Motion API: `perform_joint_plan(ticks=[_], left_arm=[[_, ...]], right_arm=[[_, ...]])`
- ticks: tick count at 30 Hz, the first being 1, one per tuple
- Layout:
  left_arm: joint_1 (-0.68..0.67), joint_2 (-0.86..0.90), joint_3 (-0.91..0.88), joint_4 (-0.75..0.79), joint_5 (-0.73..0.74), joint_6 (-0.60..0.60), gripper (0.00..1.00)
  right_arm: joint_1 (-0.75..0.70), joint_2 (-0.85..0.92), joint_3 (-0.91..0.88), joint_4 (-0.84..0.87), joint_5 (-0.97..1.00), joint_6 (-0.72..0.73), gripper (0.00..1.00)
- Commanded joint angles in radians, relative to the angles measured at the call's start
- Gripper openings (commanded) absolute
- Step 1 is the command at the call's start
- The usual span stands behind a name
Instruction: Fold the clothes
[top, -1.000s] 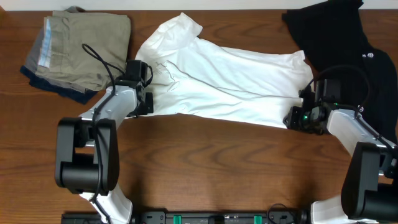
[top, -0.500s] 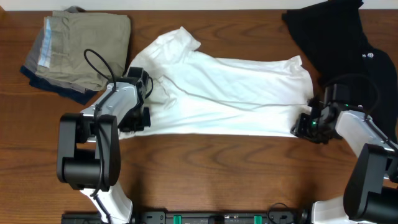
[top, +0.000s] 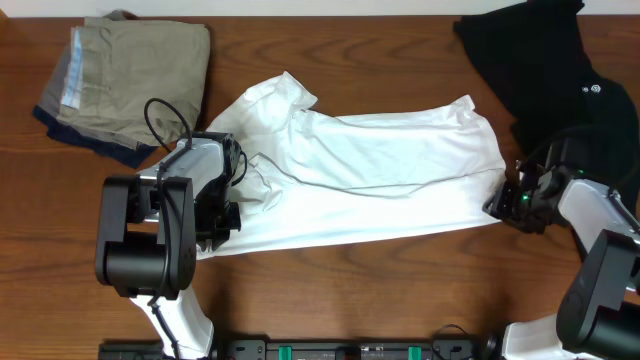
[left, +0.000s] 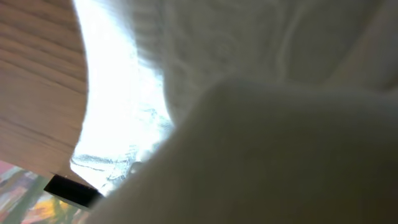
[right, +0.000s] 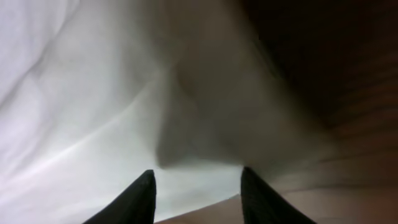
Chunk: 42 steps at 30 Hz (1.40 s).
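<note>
A brown wooden worktop is carrying everything. The white T-shirt is lying across its middle, stretched sideways between the two arms, with a sleeve pointing up towards the far edge at the left and long creases running along the body. A black garment with small white logos is sprawling over the far right corner, apart from the shirt. A stack of folded clothes, khaki on top with grey and navy showing beneath, is sitting in the far left corner.

The left arm is reaching to the shirt's near left corner, and the left fingers are sitting at the bunched cloth there. White fabric is filling the left wrist view, so I cannot tell how far they are parted or whether they are gripping.

The right arm is reaching to the shirt's near right corner. The right fingers are standing partly open and still widening, letting go of the white cloth.
</note>
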Motion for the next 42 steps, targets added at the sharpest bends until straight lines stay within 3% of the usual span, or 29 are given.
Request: perform_joint_plan(ticks=[1,3,5,11,22,28,32,42], left_arm=[[0.011,-0.006,-0.019,0.030,0.053,-0.018,0.34],[0.010,-0.049,-0.006,0.030,0.053,-0.018,0.52],[0.010,-0.100,0.008,0.030,0.053,-0.018,0.78],[0.010,-0.257,0.036,0.043,0.053,-0.013,1.00],[0.010,-0.436,0.043,0.089,0.046,0.016,0.98],[0.008,-0.423,0.087,0.314,0.236,0.126,0.98],[0.004,-0.330,0.237,0.357,0.282,0.169,0.98],[-0.040,0.096,0.771,0.377,0.277,0.283,0.98]], right_arm=[[-0.020,-0.001,0.067,-0.030,0.034,-0.021,0.45],[-0.016,-0.021,0.112,-0.070,0.018,-0.026,0.48],[-0.006,-0.049,0.165,-0.121,-0.005,-0.046,0.52],[0.053,-0.110,0.295,-0.204,-0.067,-0.101,0.58],[0.198,-0.112,0.446,-0.251,-0.018,-0.129,0.61],[0.220,-0.108,0.480,-0.217,-0.013,-0.130,0.59],[0.241,-0.084,0.558,-0.222,0.009,-0.147,0.59],[0.271,0.061,0.729,-0.180,0.032,-0.213,0.59]])
